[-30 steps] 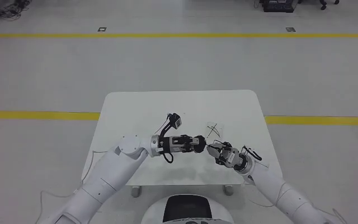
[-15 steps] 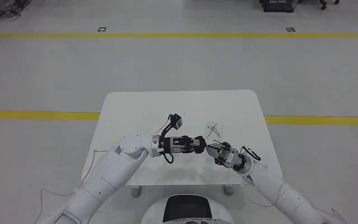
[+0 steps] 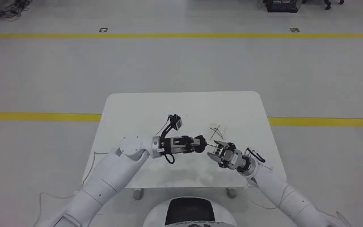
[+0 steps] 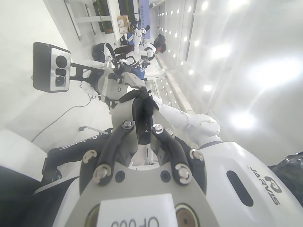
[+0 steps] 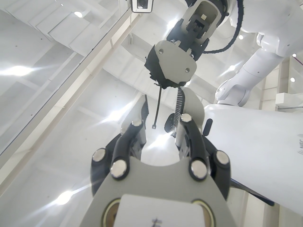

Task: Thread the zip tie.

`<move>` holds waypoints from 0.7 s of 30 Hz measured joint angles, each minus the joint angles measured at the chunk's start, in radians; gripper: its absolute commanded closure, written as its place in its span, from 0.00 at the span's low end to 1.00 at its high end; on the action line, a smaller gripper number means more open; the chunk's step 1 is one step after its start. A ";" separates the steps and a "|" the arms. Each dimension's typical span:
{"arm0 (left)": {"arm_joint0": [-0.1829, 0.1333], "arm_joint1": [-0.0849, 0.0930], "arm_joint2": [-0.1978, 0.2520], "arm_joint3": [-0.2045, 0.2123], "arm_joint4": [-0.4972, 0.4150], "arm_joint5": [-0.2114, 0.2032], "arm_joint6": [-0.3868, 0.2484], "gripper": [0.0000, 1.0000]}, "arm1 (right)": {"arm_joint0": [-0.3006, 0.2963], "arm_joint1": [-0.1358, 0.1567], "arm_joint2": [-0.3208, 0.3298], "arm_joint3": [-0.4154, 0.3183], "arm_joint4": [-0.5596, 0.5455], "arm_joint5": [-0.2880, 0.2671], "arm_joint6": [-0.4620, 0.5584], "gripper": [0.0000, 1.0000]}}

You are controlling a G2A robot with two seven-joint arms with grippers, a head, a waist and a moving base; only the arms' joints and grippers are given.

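Note:
A thin black zip tie (image 5: 158,105) sticks out of my left gripper (image 5: 169,85), which is shut on one end of it. The tie's free end, with its small head, hangs in the gap between the spread fingers of my right gripper (image 5: 163,112), which is open and touches nothing. From above, the left gripper (image 3: 200,142) and right gripper (image 3: 218,153) face each other over the table's near middle, with the zip tie (image 3: 209,148) as a fine line between them. In the left wrist view the left gripper (image 4: 143,96) has its black pads pressed together.
Several loose zip ties (image 3: 216,131) lie crossed on the white table (image 3: 147,113) just beyond the grippers. One more thin strap (image 3: 264,165) lies by the right forearm near the table's right edge.
Half a second ago the two grippers were tip to tip. They have drawn slightly apart, the left one shifting left, and the tie now shows between them.

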 measured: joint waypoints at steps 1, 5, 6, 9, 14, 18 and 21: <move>0.002 0.002 -0.006 0.000 -0.001 0.000 0.003 1.00 | -0.002 0.002 0.005 -0.001 0.000 0.000 0.000 0.00; 0.015 0.011 -0.036 -0.007 -0.005 -0.001 0.011 1.00 | 0.004 0.019 0.038 -0.012 -0.037 -0.009 -0.062 0.00; 0.021 0.015 -0.047 -0.010 -0.006 -0.001 0.014 1.00 | -0.001 0.024 0.053 -0.023 -0.067 -0.029 -0.087 0.00; 0.039 0.024 -0.073 -0.015 -0.007 0.001 0.025 1.00 | -0.019 0.034 0.086 -0.050 -0.126 -0.090 -0.136 0.00; 0.052 0.028 -0.085 -0.033 -0.003 -0.022 0.023 1.00 | -0.020 0.034 0.087 -0.050 -0.128 -0.090 -0.135 0.00; 0.051 0.028 -0.085 -0.032 -0.003 -0.021 0.023 1.00 | -0.019 0.034 0.087 -0.050 -0.128 -0.090 -0.135 0.00; 0.054 0.028 -0.081 -0.035 -0.005 -0.004 0.039 1.00 | -0.019 0.035 0.096 -0.060 -0.158 -0.120 -0.162 0.00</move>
